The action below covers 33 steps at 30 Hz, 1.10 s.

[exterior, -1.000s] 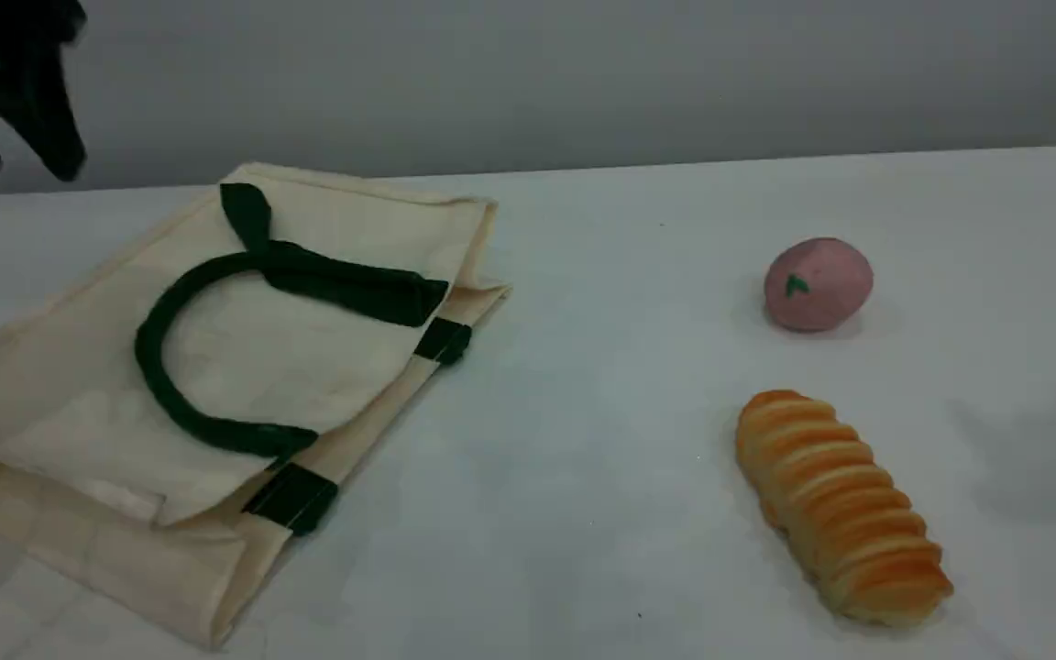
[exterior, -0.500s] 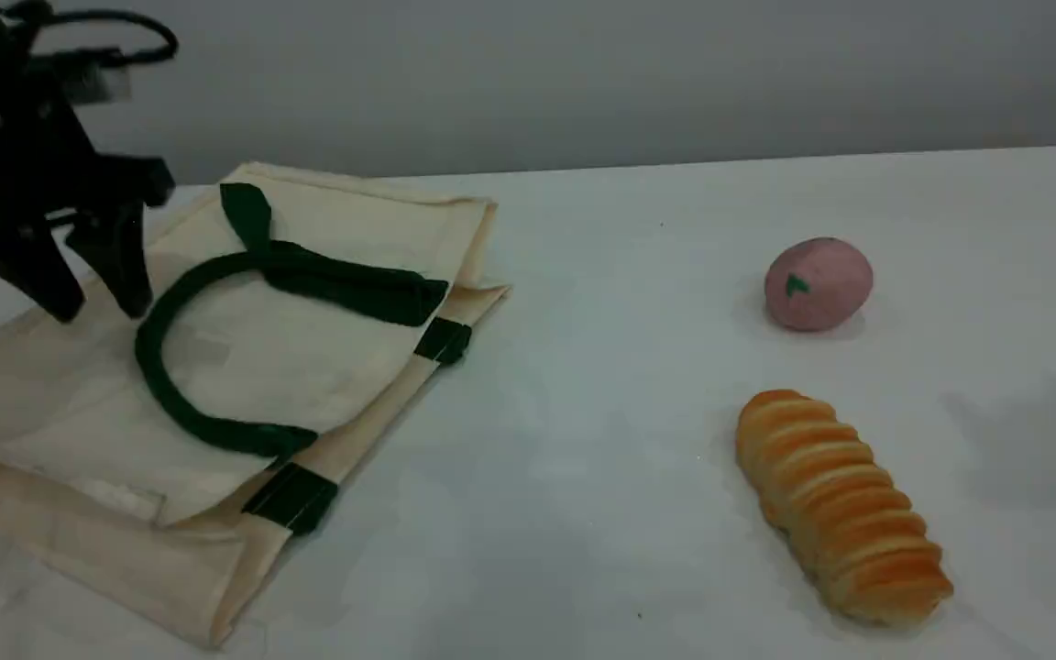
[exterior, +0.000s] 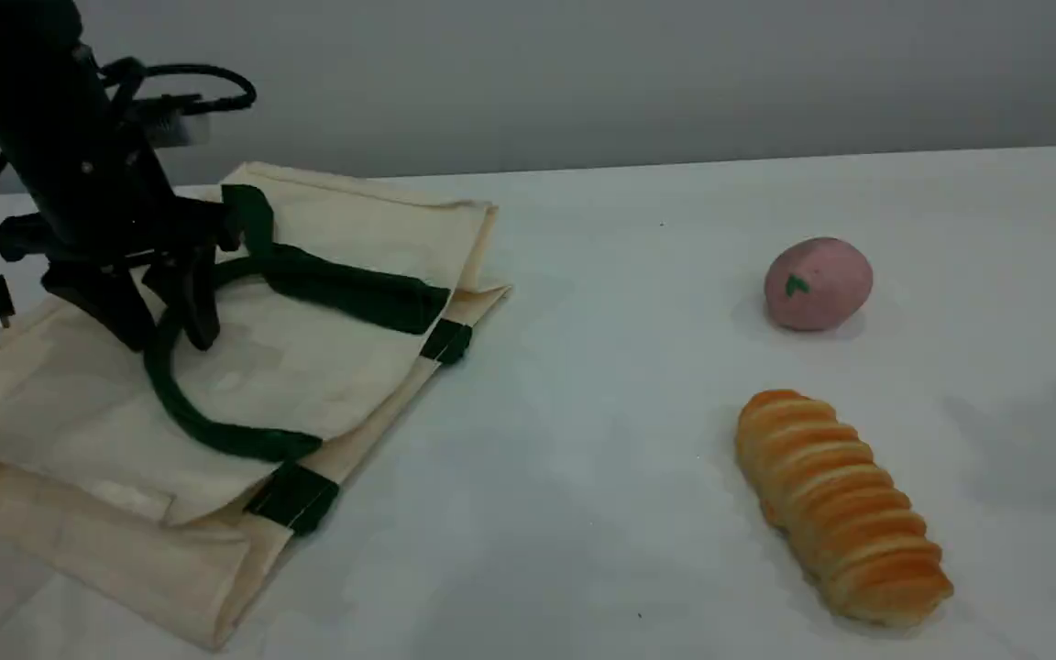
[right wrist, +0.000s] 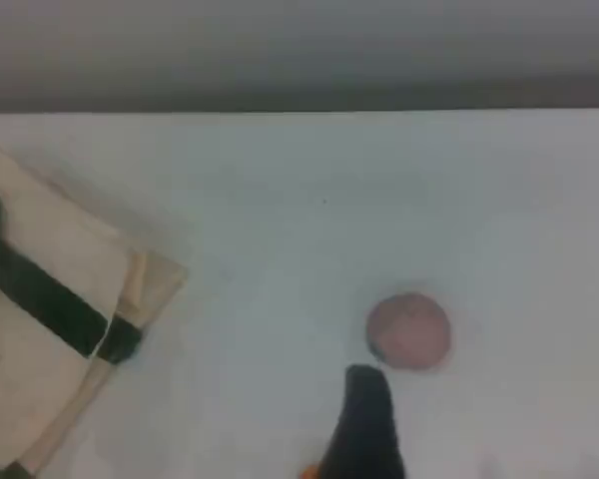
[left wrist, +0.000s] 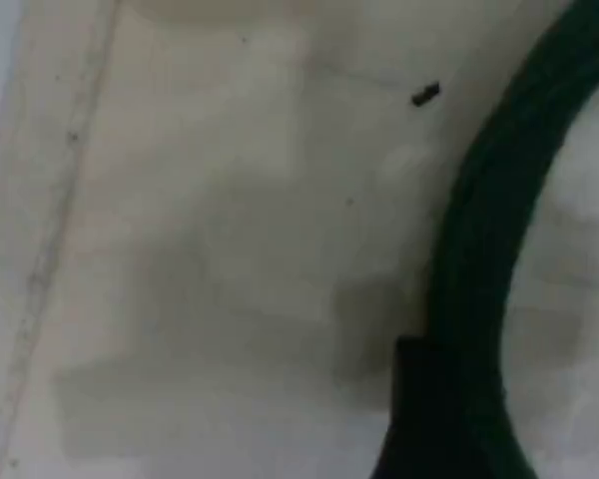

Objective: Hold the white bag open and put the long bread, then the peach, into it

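Note:
The white bag (exterior: 326, 229) lies flat at the left of the table, its dark green handle (exterior: 345, 293) looping over the cloth. My left gripper (exterior: 168, 337) stands open over that loop, one finger on each side of the strap. In the left wrist view the handle (left wrist: 484, 230) runs across the bag cloth (left wrist: 180, 249) beside my fingertip (left wrist: 419, 419). The peach (exterior: 819, 282) rests at the right, with the long bread (exterior: 844, 507) nearer the front. The right wrist view shows one fingertip (right wrist: 364, 419) hovering near the peach (right wrist: 409, 329), holding nothing; a corner of the bag (right wrist: 40, 369) lies at its left.
A grey wall rises behind the table's far edge (exterior: 766, 156). Bare white tabletop (exterior: 601, 385) spans between the bag and the two toy foods. The left arm's cables (exterior: 207, 78) hang above the bag's back corner.
The left arm came down from the top left corner and moved right onto the bag's handle loop. Its jaws narrowed a little. Bag, bread and peach stayed put.

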Motion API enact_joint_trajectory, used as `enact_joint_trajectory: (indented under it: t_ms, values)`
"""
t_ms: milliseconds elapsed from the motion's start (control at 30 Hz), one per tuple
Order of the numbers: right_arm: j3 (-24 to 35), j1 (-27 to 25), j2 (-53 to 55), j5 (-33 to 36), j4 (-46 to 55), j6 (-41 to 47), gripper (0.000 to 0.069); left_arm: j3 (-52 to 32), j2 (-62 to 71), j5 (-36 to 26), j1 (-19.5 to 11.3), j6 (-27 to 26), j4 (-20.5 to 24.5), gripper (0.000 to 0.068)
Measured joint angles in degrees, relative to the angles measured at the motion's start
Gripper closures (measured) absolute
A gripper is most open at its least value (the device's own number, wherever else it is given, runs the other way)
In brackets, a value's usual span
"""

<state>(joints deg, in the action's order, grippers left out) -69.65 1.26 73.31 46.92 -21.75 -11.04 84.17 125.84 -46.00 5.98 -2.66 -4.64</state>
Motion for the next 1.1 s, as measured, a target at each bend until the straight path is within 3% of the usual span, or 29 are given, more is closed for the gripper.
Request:
enact_joint_trajectory:
  t_ms: [633, 767, 1033, 1100]
  values:
    - [0.0, 0.0, 0.0, 0.08, 0.05, 0.0, 0.0157, 0.0, 1.53, -1.36, 0.0, 0.32, 1.88, 0.0291]
    - [0.0, 0.0, 0.0, 0.08, 0.05, 0.0, 0.0157, 0.0, 1.53, -1.32, 0.0, 0.32, 1.84, 0.0357]
    - [0.0, 0.0, 0.0, 0.43, 0.3, 0.0, 0.0157, 0.0, 1.4, -1.35, 0.0, -1.35, 1.45, 0.0584]
    - [0.0, 0.0, 0.0, 0.43, 0.34, 0.0, 0.0157, 0.95, 1.4, -2.4, 0.0, -2.35, 1.38, 0.0591]
